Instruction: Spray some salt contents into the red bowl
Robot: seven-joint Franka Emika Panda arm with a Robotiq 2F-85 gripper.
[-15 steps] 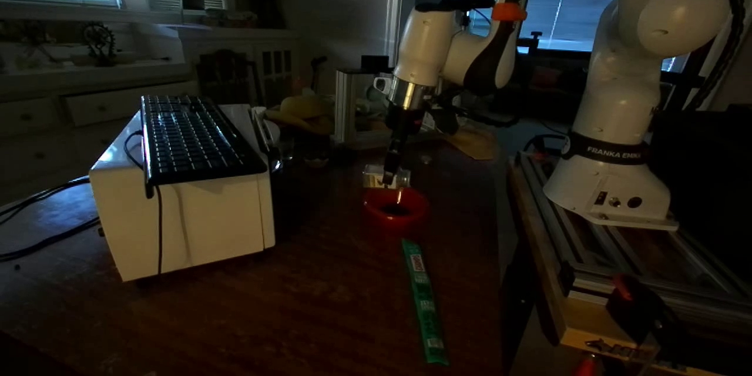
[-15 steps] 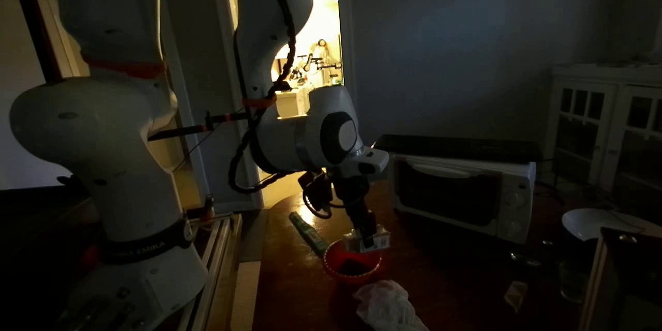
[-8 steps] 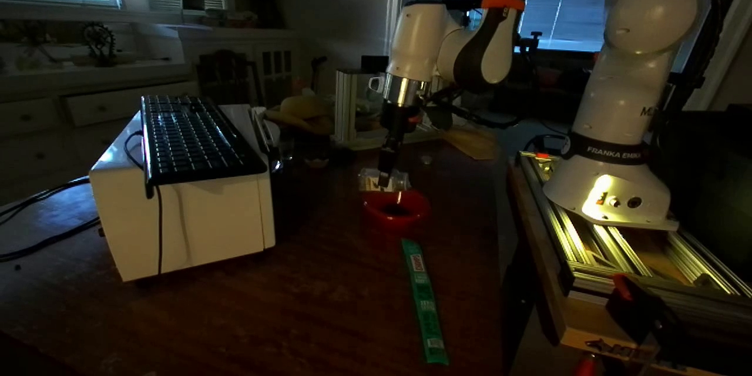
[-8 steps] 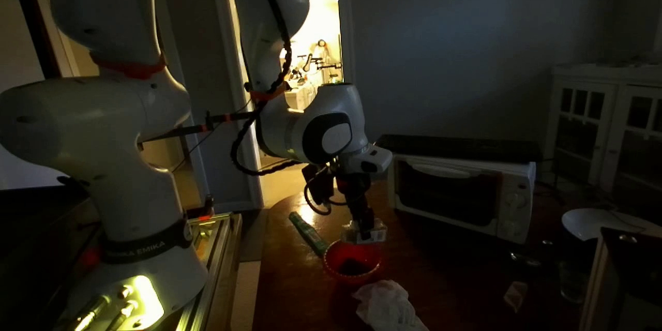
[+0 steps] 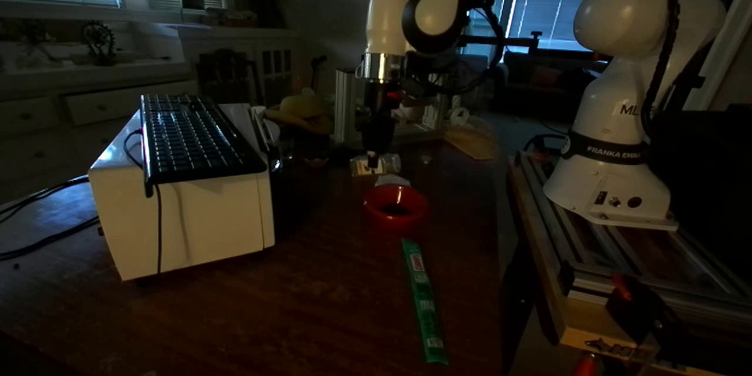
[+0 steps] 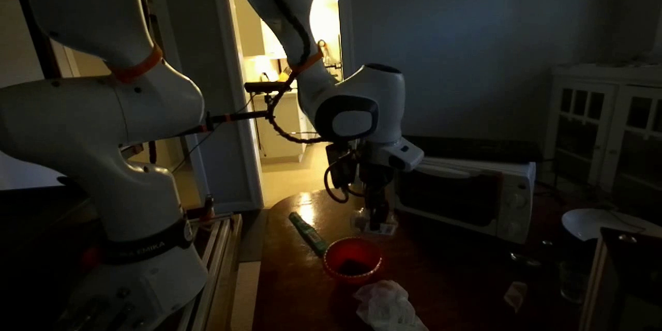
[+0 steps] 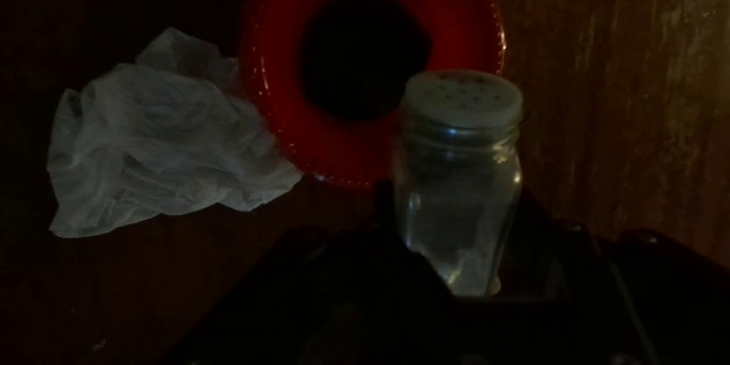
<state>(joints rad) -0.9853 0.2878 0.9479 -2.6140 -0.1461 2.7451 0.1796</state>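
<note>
In the wrist view a clear glass salt shaker (image 7: 456,182) with a pale perforated lid stands between the dark fingers of my gripper (image 7: 456,211), which is shut around its body. Exterior views show the shaker (image 5: 375,165) lying roughly sideways in the gripper (image 6: 376,223), lid toward the robot base. Its height over the table is hard to judge. The red bowl (image 5: 396,222) rests on the table, close to the shaker but apart from it. Inside the bowl (image 6: 339,251) there is a dark patch; whether it is contents or shadow I cannot tell.
Crumpled white plastic (image 7: 165,137) lies beside the bowl. A long green packet (image 5: 424,299) lies on its opposite side. The white toaster oven (image 6: 460,199) stands close by with a black keyboard (image 5: 194,135) on top. A white plate (image 6: 589,220) sits farther along.
The gripper and shaker have moved up and away from the bowl, and the wrist has turned more upright. More of the white plastic behind the bowl shows now. The bowl has stayed put.
</note>
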